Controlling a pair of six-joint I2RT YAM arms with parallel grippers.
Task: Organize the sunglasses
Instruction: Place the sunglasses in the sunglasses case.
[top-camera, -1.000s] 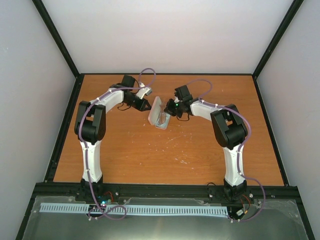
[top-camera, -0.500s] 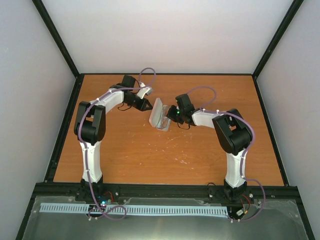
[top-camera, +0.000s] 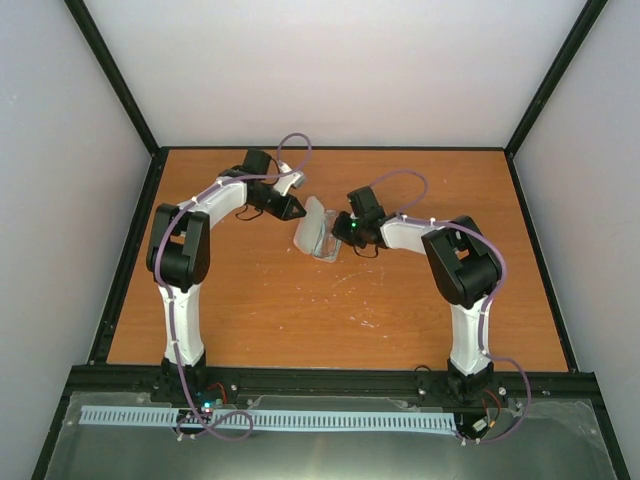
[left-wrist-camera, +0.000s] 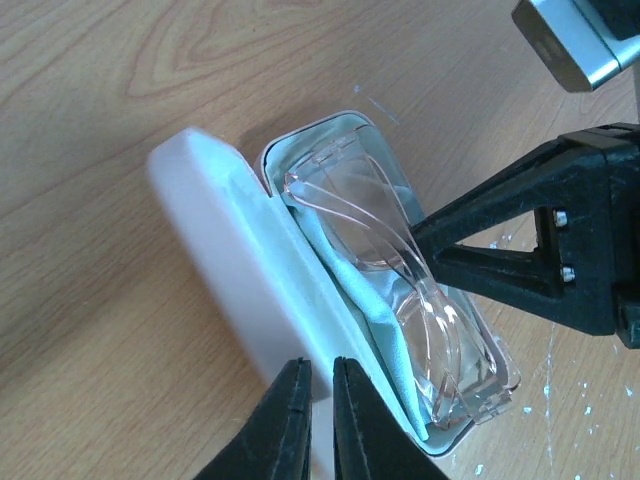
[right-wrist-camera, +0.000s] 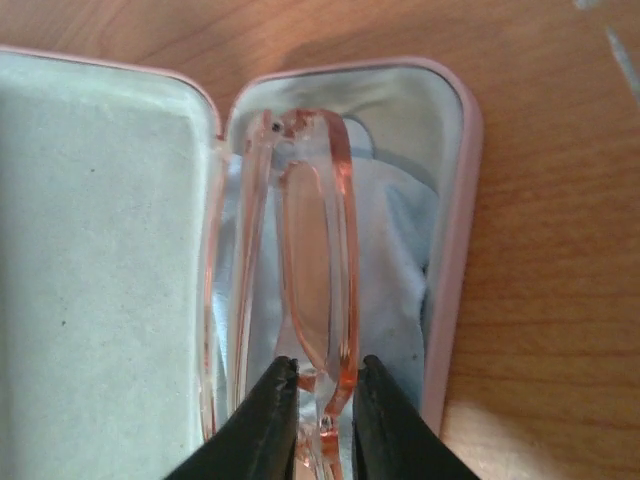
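A white-walled booth with a black frame encloses an orange wood table (top-camera: 400, 300). The pink case (top-camera: 312, 232) lies open on it, toward twelve o'clock from the table's middle.

The sunglasses (right-wrist-camera: 300, 250) are already inside the case's lower half, folded and standing on edge on the light-blue cloth (right-wrist-camera: 390, 270) that lines it. The grey-lined lid (right-wrist-camera: 100, 250) stands open at nine o'clock of them in the right wrist view.

The right claw (right-wrist-camera: 325, 365) reaches in from the case's three o'clock side. Its fingers are clamped on the reddish frame, probably to steady or tip the glasses so they lie flat, because on edge they would likely foul the lid.

The left claw (left-wrist-camera: 320, 365) waits at the case's ten o'clock side, just behind the lid. Its fingers are drawn together with only a sliver between them and nothing gripped, which makes a blunt point suited to nudging the lid over.

Judging from this, the glasses need seating and letting go before the lid can close.
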